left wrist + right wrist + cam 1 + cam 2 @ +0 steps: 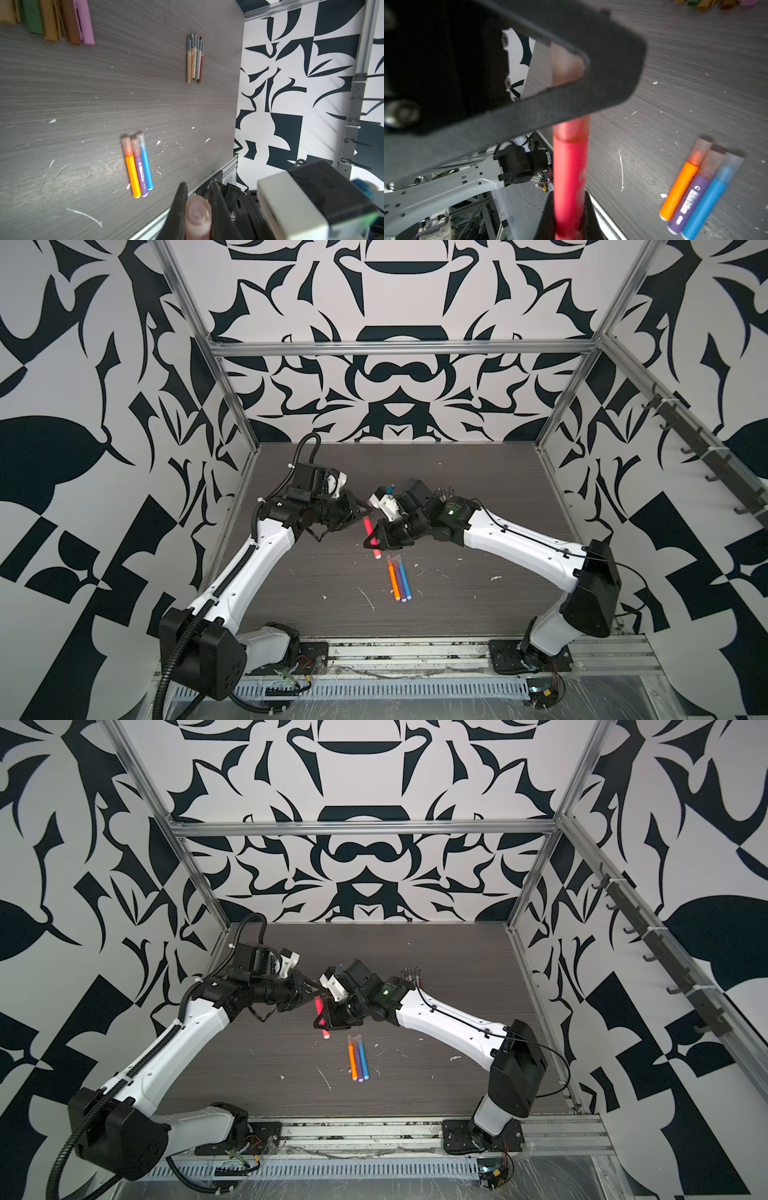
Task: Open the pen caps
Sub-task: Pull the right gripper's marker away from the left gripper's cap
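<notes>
Both grippers hold a thick pink pen [369, 536] in the air over the table, in both top views. My right gripper [568, 220] is shut on its red-pink barrel [569, 176]. My left gripper [198, 207] is shut on the pen's translucent peach cap [198, 216], which still sits on the barrel's end. One of the left gripper's fingers [529, 116] crosses the right wrist view and hides part of the cap. Orange, purple and blue pens [399, 578] lie side by side on the table with their translucent caps on.
A bundle of thin uncapped pens [195, 60] lies toward the back right, partly behind the right arm [519, 539]. A row of loose tan, green, brown and lilac caps [52, 20] lies on the table. White scraps dot the dark wood-grain table [316, 572]. Metal frame rails edge it.
</notes>
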### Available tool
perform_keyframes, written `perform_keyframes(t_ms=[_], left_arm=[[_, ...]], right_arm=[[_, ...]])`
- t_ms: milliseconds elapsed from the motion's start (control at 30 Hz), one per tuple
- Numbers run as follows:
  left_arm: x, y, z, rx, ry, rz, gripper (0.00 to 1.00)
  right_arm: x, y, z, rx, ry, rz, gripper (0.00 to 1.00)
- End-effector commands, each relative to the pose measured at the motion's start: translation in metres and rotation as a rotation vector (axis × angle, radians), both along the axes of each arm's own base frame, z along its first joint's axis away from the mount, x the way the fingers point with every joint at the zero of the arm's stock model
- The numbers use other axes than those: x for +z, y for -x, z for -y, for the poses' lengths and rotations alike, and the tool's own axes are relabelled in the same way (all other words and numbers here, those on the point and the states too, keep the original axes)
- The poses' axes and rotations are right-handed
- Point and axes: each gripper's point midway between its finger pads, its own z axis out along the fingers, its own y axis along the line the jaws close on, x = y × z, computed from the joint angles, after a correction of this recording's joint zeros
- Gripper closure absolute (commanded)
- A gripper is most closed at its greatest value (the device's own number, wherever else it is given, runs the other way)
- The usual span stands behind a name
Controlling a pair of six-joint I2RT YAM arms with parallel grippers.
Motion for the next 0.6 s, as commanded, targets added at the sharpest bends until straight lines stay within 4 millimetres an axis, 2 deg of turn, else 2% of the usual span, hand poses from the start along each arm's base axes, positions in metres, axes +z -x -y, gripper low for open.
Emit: perform_keyframes(t_ms=[0, 67, 100, 267, 333, 433, 567], left_arm=[[0.009, 0.000, 0.000, -0.006, 0.009, 0.008, 1.00], [0.011, -0.010, -0.006, 0.006, -0.012, 0.039, 1.00], [0.005, -0.024, -0.010, 0.016, -0.028, 0.026, 1.00], [0.006, -0.090, -0.050, 0.112, -0.113, 0.066, 1.00], [0.007, -0.111, -0.061, 0.141, -0.138, 0.077, 1.00], [0.014, -0.126, -0.062, 0.140, -0.159, 0.094, 1.00], [0.014, -0.131, -0.065, 0.152, -0.182, 0.101, 1.00]], right_arm=[[0.015, -0.004, -0.002, -0.008, -0.026, 0.037, 1.00], [0.010, 0.001, 0.003, -0.021, -0.009, 0.022, 1.00], [0.006, 0.005, 0.006, -0.030, -0.001, 0.016, 1.00], [-0.013, 0.044, 0.011, -0.039, -0.001, -0.035, 1.00], [-0.022, 0.058, 0.011, -0.038, 0.003, -0.056, 1.00], [-0.030, 0.063, 0.014, -0.061, 0.007, -0.063, 1.00], [-0.030, 0.060, 0.018, -0.081, 0.007, -0.046, 1.00]])
